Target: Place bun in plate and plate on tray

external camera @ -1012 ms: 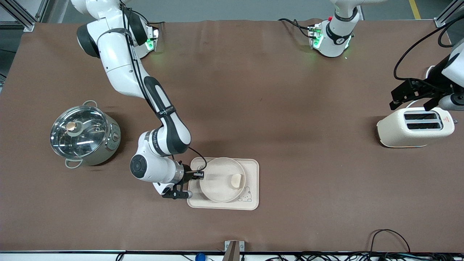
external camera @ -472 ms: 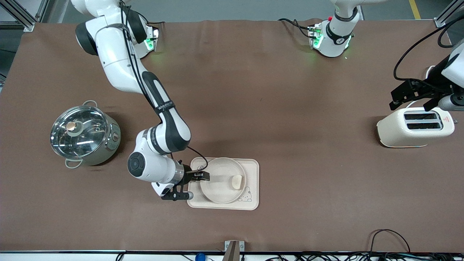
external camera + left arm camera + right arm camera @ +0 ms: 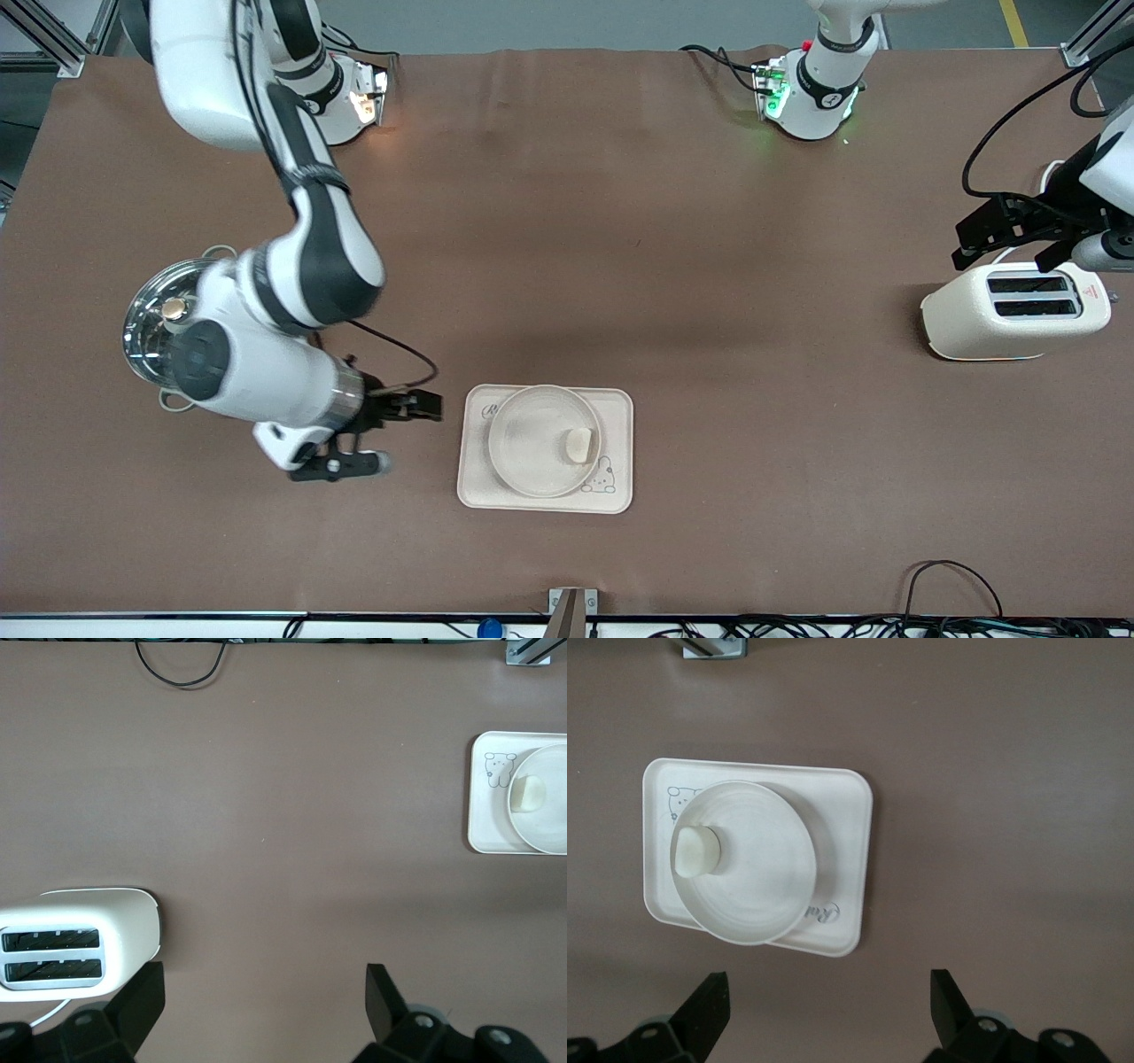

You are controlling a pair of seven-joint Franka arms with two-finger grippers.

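Note:
The bun [image 3: 579, 443] lies in the plate [image 3: 532, 443], and the plate rests on the tray [image 3: 620, 408] with its bear drawing. My right gripper [image 3: 400, 434] is open and empty, apart from the tray, over the bare table toward the right arm's end. The right wrist view shows the bun [image 3: 696, 850], plate [image 3: 757, 877] and tray [image 3: 846, 815] clear of the open right gripper [image 3: 828, 992]. My left gripper [image 3: 1010, 246] waits open over the toaster [image 3: 1014, 310]. In the left wrist view the left gripper [image 3: 263, 988] is empty.
A steel pot with a glass lid [image 3: 146, 341] stands toward the right arm's end, partly hidden by the right arm. The white toaster [image 3: 75, 939] stands at the left arm's end. Cables run along the table edge nearest the camera.
My right gripper has let go of the plate's rim and drawn back off the tray toward the pot, rising. The plate, bun and tray stay put. The left arm has not moved.

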